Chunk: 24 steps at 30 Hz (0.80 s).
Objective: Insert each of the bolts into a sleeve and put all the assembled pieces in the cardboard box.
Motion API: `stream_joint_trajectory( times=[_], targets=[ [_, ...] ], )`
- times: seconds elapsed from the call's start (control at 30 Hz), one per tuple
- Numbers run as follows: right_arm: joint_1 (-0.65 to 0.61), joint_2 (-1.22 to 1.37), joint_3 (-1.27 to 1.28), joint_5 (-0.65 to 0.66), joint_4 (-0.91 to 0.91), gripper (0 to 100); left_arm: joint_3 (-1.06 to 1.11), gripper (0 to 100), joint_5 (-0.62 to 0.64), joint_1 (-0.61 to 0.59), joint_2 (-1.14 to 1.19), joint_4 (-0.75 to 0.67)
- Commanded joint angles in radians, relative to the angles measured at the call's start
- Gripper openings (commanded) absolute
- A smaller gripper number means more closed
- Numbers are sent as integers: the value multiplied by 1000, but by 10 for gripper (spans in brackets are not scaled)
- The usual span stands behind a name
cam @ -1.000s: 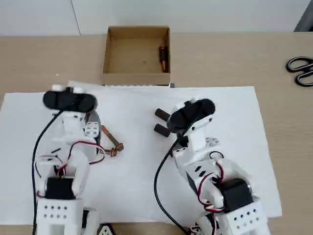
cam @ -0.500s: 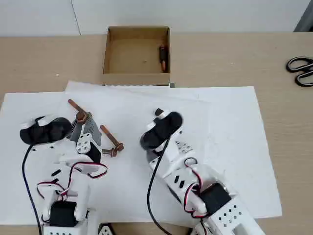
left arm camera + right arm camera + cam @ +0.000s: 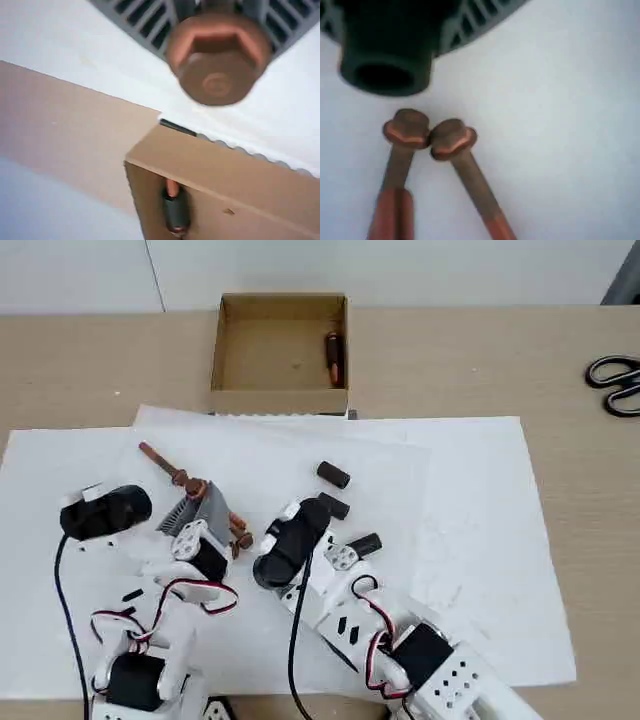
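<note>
My left gripper [image 3: 198,502] is shut on a copper bolt [image 3: 165,466]. Its hex head [image 3: 217,60] sits between the jaws in the left wrist view. My right gripper [image 3: 415,30] is shut on a black sleeve [image 3: 385,67], whose open end hangs just above two loose bolts [image 3: 451,137] lying head to head on the paper. Those bolts [image 3: 238,530] lie between the two arms. Three more sleeves [image 3: 333,475] lie on the paper. The cardboard box [image 3: 280,400] holds one assembled piece [image 3: 333,358].
A white paper sheet [image 3: 450,500] covers the table's near half. Scissors [image 3: 615,383] lie at the far right edge. The box wall [image 3: 225,165] and the piece inside [image 3: 175,212] appear beyond the held bolt.
The left gripper took a bolt off the paper and carried it right. The right arm swung left and lower, over the loose bolts, uncovering the sleeves.
</note>
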Motion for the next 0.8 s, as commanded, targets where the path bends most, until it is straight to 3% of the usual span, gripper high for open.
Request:
stream_joint_trajectory(
  times=[0.0,0.4,0.77],
  targets=[
    [-2,-18,-6,23,-39,2,-47,6,44,11,-14,5],
    [2,-18,31,29,-39,2,-90,6,77,40,-14,11],
    [2,-18,104,126,-159,2,-177,7,75,100,-9,132]
  ],
)
